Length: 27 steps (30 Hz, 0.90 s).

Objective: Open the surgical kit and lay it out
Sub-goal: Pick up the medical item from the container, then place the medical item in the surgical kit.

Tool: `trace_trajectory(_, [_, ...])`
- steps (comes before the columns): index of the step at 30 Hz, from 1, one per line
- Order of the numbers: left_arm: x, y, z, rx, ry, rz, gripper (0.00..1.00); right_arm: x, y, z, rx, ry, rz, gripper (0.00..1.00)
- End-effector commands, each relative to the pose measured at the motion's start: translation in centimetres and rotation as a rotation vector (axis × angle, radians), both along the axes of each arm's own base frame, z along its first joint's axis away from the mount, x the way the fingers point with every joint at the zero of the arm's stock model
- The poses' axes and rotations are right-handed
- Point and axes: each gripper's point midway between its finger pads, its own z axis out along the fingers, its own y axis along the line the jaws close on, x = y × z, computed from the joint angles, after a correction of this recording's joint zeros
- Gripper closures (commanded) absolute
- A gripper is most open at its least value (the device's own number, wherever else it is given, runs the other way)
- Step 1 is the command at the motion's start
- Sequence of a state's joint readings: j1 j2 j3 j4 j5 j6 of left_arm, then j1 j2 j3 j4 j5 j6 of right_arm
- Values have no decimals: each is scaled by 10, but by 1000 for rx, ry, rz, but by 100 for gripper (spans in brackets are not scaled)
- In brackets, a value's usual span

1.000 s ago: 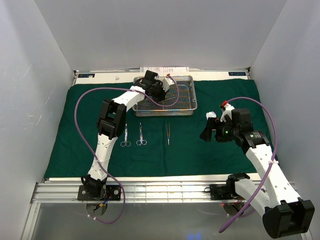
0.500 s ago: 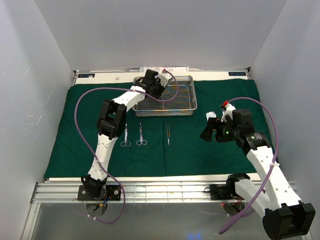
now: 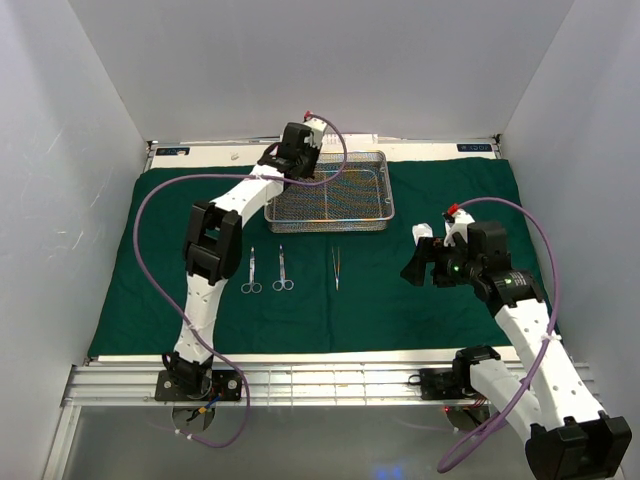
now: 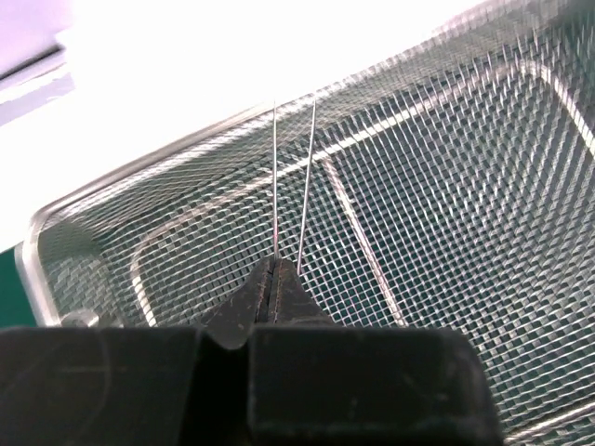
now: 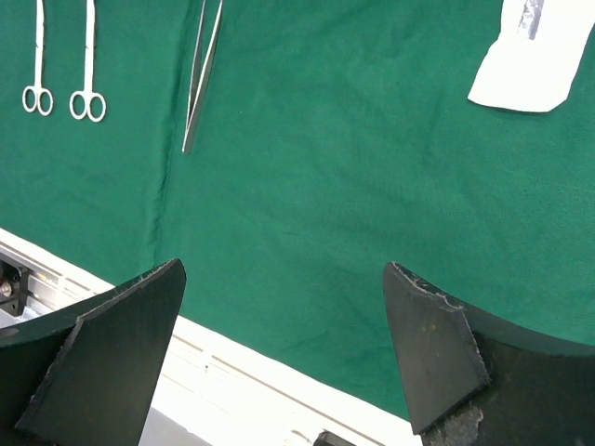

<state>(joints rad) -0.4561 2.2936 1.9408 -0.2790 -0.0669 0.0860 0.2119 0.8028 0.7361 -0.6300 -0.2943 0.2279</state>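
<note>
The left gripper [image 4: 271, 282] had its black jaws pressed together on one end of a thin silver pair of tweezers [image 4: 304, 177]. The two fine prongs stuck out past the fingertips, slightly apart. In the left wrist view they showed against the rectangular silver wire-mesh tray [image 4: 446, 232]. From above, this gripper sat over the tray's back left corner. The tray stood on the far middle part of the dark green cloth wrap [image 3: 140, 270], which lay spread flat across the table.

The right gripper [image 5: 279, 348] hung above the right side of the cloth with its jaws spread wide and nothing between them. Beyond it, in the right wrist view, a small white packet [image 5: 535, 51] lay on the cloth.

In front of the tray, two small silver scissors [image 3: 251, 272] [image 3: 283, 270] lay side by side, close together, with their finger rings towards the arms. To their right, apart from them, a second thin pair of tweezers [image 3: 337, 268] lay straight on the cloth, roughly parallel to the scissors.
</note>
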Motion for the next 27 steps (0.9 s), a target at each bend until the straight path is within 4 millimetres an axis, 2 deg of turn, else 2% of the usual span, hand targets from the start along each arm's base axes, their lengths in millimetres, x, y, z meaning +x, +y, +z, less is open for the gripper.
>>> trace_trajectory(1, [-11, 1, 99, -124, -136, 134, 100, 3, 1, 14, 6, -61, 5, 8])
trace_trajectory(3, [-21, -3, 113, -167, -134, 192, 100, 4, 0, 19, 6, -72, -3, 8])
trace_trajectory(6, [-51, -18, 135, -202, -123, 271, 100, 3, -6, 29, -2, -100, -40, 9])
trace_trajectory(7, [-69, -34, 134, -200, -102, 261, 100, 3, -10, 36, -11, -125, -62, 9])
trace_trajectory(8, [-79, -35, 147, -211, -120, 295, 100, 2, -13, 37, -16, -129, -75, 9])
trace_trajectory(9, [-90, -44, 148, -259, -99, 317, 100, 0, -15, 40, -21, -135, -86, 10])
trace_trajectory(10, [-109, -59, 141, -265, -63, 302, 100, -1, -20, 45, -31, -161, -113, 10])
trace_trajectory(11, [-121, -63, 149, -298, -61, 319, 100, -2, -23, 47, -33, -172, -125, 10])
trace_trajectory(12, [-131, -70, 148, -327, -39, 324, 100, -5, -25, 47, -37, -176, -133, 10])
trace_trajectory(13, [-150, -84, 137, -359, 5, 327, 100, -7, -29, 50, -39, -197, -152, 10])
trace_trajectory(14, [-161, -88, 141, -386, 10, 332, 100, -9, -31, 51, -41, -203, -162, 10])
trace_trajectory(16, [-185, -104, 127, -393, 42, 329, 100, -13, -35, 53, -45, -213, -184, 10])
trace_trajectory(18, [-199, -108, 120, -396, 58, 346, 100, -16, -39, 53, -53, -209, -202, 10])
trace_trajectory(21, [-228, -119, 100, -402, 113, 370, 100, -23, -42, 48, -66, -190, -211, 10])
trace_trajectory(27, [-260, -127, 54, -403, 189, 463, 100, -32, -38, 46, -50, -189, -184, 10])
